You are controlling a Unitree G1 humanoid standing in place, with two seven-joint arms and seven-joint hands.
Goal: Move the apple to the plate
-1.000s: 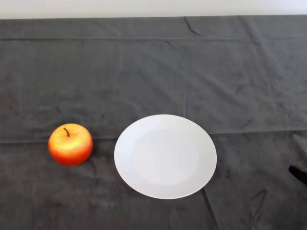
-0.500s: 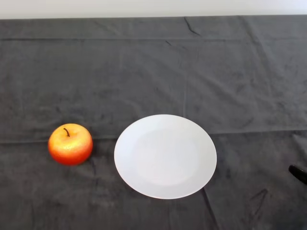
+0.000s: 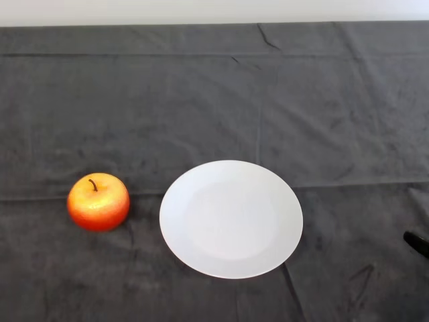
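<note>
A red and orange apple [image 3: 98,201] with a short brown stem stands upright on the dark cloth at the left. A round white plate [image 3: 230,219] lies just to its right, near the middle of the table, with nothing on it. A narrow strip of cloth separates the two.
The dark wrinkled cloth [image 3: 214,100] covers the whole table up to a pale wall at the back. A small black shape [image 3: 417,243] pokes in at the right edge.
</note>
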